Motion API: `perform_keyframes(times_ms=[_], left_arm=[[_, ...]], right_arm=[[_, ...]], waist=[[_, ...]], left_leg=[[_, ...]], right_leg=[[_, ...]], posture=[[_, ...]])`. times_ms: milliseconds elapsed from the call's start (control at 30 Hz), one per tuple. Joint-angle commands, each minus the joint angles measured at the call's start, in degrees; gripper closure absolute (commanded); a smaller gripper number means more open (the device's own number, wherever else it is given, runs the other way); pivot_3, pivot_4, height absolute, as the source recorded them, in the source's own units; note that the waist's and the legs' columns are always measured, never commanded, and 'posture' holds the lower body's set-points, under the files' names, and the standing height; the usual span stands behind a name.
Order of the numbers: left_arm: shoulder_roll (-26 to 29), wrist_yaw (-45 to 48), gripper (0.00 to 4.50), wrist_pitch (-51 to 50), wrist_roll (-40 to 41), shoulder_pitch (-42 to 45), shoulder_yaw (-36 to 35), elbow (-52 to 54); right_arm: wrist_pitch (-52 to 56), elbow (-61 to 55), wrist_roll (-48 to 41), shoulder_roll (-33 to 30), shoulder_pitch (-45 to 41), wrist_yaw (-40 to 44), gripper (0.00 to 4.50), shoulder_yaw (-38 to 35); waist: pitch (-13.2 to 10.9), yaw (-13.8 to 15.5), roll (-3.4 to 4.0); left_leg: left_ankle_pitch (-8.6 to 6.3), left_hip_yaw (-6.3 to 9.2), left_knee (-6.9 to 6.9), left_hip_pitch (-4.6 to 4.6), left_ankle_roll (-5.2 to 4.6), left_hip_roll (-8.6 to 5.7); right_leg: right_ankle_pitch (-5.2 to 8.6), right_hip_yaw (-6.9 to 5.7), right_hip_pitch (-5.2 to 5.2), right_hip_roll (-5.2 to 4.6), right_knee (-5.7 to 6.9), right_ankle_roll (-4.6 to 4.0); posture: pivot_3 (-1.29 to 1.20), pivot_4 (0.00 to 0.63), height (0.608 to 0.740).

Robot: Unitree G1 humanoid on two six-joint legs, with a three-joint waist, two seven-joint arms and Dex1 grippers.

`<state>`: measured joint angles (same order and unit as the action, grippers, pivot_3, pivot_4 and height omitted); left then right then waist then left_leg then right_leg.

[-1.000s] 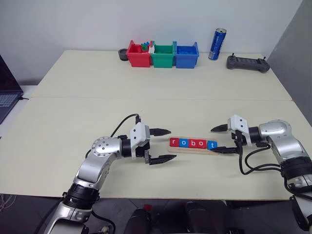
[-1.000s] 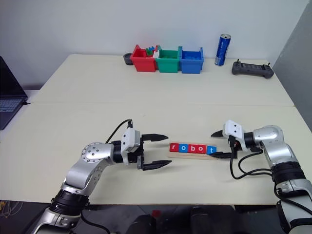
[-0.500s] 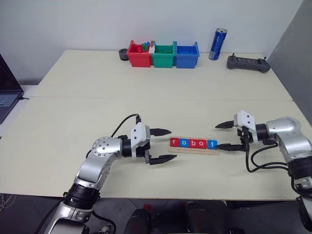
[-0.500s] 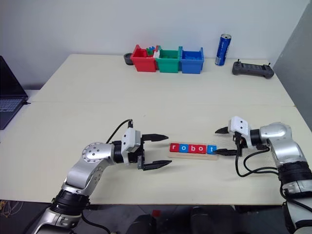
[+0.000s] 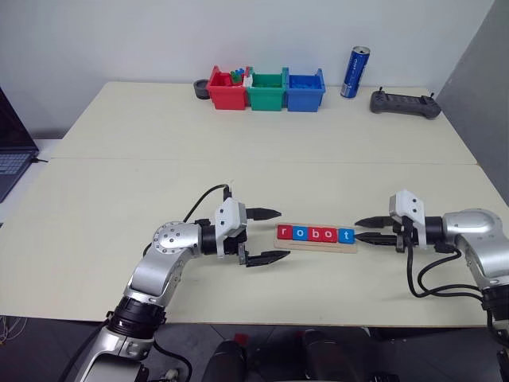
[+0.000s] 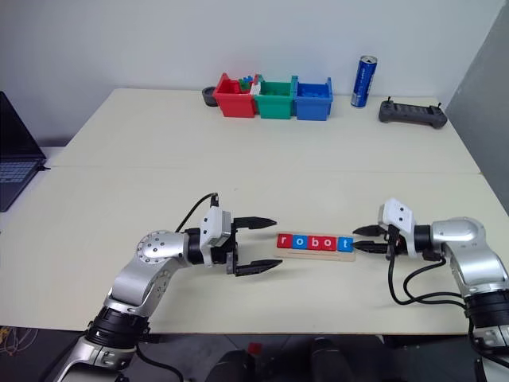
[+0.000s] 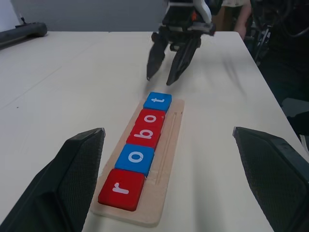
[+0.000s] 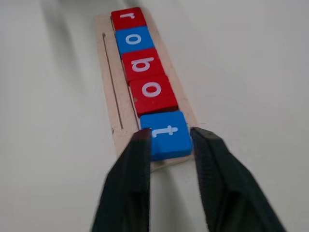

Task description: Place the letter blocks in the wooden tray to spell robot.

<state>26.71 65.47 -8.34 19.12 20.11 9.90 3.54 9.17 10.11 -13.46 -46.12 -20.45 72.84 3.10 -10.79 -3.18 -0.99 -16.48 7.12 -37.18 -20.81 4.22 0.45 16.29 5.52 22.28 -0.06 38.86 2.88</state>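
The wooden tray (image 5: 318, 246) lies on the table in front of me, between both grippers. In it five letter blocks sit in a row reading robot: red r (image 5: 284, 231), blue o (image 5: 299, 233), red b (image 5: 314, 234), red o (image 5: 329, 235), blue t (image 5: 345, 235). My left gripper (image 5: 282, 234) stands wide open just off the r end, pointing along the tray. Just off the t end is my right gripper (image 5: 355, 229), its fingers drawn close with a narrow gap and nothing between them. The left wrist view shows that right gripper (image 7: 159, 79) a little beyond the t block (image 7: 157, 101).
At the table's far edge stand a red bin (image 5: 225, 89), a green bin (image 5: 265, 89) and a blue bin (image 5: 304, 87), with a black round object (image 5: 200, 87) beside the red one. A blue can (image 5: 355, 72) and a dark controller (image 5: 404, 103) sit far right. A laptop (image 5: 12, 159) is at left.
My right gripper has drawn back from the t end of the tray and its fingers have closed most of the way. The left arm has kept still.
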Motion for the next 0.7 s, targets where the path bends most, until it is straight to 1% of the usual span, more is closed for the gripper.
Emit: perform_keyframes(times_ms=[33,367,700], left_arm=[[0.4,0.6,0.00,0.7,0.5,-0.1,-0.1,0.8],[0.6,0.8,0.00,0.7,0.5,-0.6,-0.1,1.1],[1.1,0.5,0.00,0.3,0.7,-1.2,-0.2,2.1]], right_arm=[[-2.1,0.1,0.5,-0.5,0.1,-0.4,4.47,-0.9],[-3.5,1.6,1.7,-0.9,-0.1,0.1,4.47,-0.1],[-4.2,3.1,2.9,0.9,-1.5,-0.6,4.47,0.8]], waist=[[0.0,0.0,0.00],[0.0,0.0,0.00],[0.0,-0.1,0.00]], left_leg=[[0.00,0.01,0.00,0.00,0.00,0.00],[0.00,0.02,0.00,0.00,0.00,0.01],[0.00,0.02,0.00,0.01,0.00,0.01]], right_leg=[[0.00,-0.01,0.00,0.00,0.00,0.00],[0.00,-0.01,0.00,0.01,0.00,0.00],[0.00,-0.01,0.00,0.01,0.00,0.00]], posture=[[0.00,0.150,0.740],[0.00,0.150,0.740],[0.00,0.150,0.740]])
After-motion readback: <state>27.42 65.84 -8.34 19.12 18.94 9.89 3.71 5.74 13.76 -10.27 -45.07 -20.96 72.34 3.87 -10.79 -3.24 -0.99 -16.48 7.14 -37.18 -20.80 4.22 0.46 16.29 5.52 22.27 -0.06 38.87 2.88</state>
